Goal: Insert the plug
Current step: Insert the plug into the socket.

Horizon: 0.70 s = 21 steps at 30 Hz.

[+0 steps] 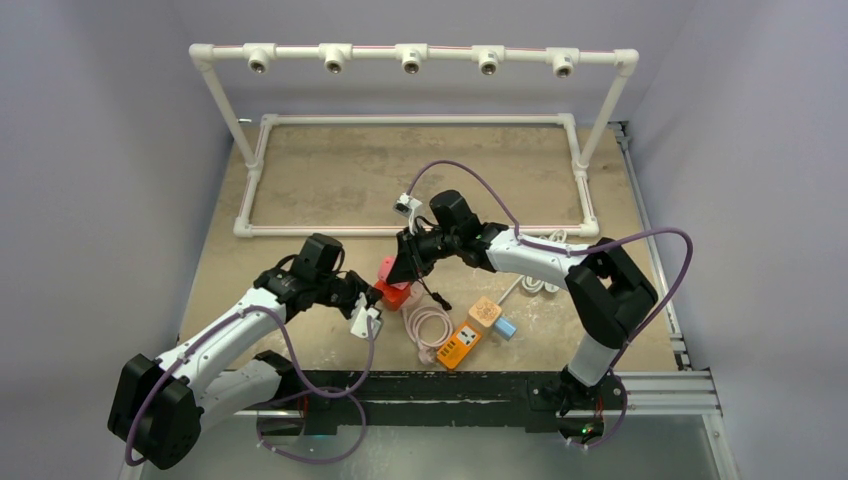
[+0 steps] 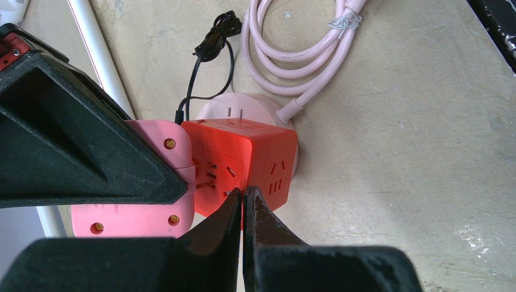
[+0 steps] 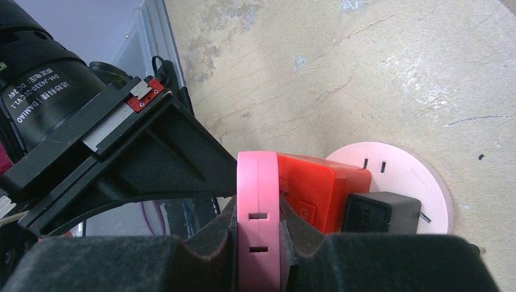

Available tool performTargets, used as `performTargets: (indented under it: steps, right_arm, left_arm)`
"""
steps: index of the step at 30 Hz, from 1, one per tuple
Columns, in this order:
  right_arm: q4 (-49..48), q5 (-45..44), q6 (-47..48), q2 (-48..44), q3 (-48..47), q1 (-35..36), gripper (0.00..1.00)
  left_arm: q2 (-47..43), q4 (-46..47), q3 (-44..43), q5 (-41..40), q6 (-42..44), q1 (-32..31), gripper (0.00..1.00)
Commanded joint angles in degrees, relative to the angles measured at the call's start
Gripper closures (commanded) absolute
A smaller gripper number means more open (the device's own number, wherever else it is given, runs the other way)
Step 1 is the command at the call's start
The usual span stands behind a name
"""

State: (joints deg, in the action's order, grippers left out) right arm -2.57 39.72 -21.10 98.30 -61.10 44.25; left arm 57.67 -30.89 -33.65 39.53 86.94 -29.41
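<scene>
A flat pink plug [image 3: 258, 201] stands on edge between the fingers of my right gripper [image 3: 258, 222], which is shut on it. Its brass prongs [image 2: 205, 174] reach into the slots of a red cube socket [image 2: 243, 158], with a small gap left between plug body and cube face. The cube sits on a round pink base [image 3: 395, 170] at mid-table [image 1: 393, 290]. My left gripper [image 2: 244, 196] is shut with nothing in it, its tips pressed against the cube's near corner, beside the plug. A black adapter [image 3: 380, 210] is plugged into another face of the cube.
A coiled pink cable [image 1: 428, 325] runs from the round base. An orange power strip [image 1: 460, 345], a tan cube [image 1: 485, 312] and a small blue block [image 1: 506, 328] lie to the right. A white pipe frame [image 1: 420, 55] with several lamp sockets stands at the back.
</scene>
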Motion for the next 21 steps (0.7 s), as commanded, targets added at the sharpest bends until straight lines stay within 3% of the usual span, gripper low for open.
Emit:
performTargets:
  steps: [1, 21]
  right_arm:
    - [-0.3, -1.3, 0.1, 1.3, -1.0, 0.2, 1.0]
    - [7.6, -5.8, 2.5, 2.7, -2.3, 0.3, 1.0]
  left_arm:
    - [0.3, -2.5, -0.1, -0.8, -2.0, -0.6, 1.0]
    - [0.3, -2.2, 0.0, -0.8, -2.3, -0.7, 1.0]
